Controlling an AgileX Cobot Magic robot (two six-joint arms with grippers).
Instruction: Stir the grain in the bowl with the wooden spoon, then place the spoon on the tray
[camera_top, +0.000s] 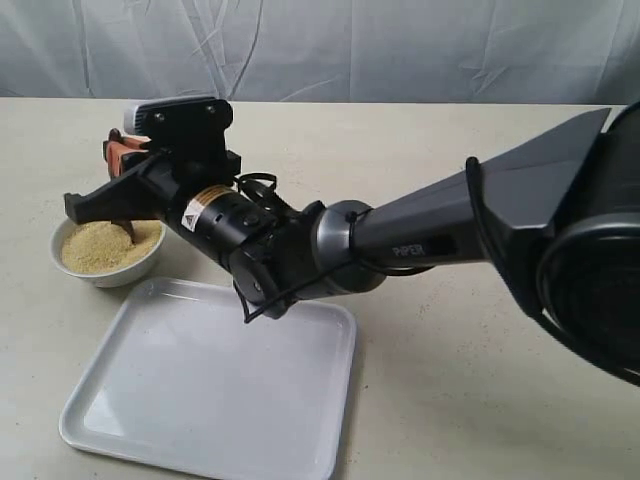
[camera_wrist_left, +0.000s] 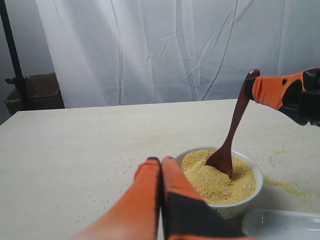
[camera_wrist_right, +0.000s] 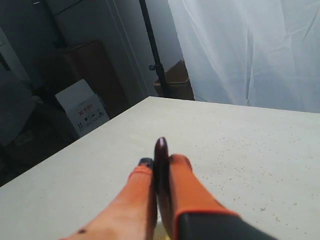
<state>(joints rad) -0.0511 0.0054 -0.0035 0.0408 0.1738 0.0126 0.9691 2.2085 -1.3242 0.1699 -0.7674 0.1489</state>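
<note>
Over by the tray's (camera_top: 200, 400) far corner, your right gripper (camera_wrist_right: 161, 162) pinches the wooden spoon (camera_wrist_left: 235, 125) by its handle tip, scoop sunk in the grain (camera_wrist_left: 210, 182) inside the bowl (camera_wrist_left: 255, 175). Your left gripper (camera_wrist_left: 160, 162) hovers near the bowl, fingers pressed together, empty.

Glossy tray (camera_top: 200, 400), wood spoon (camera_wrist_left: 234, 127), matt tbl (camera_top: 450, 400).
</note>
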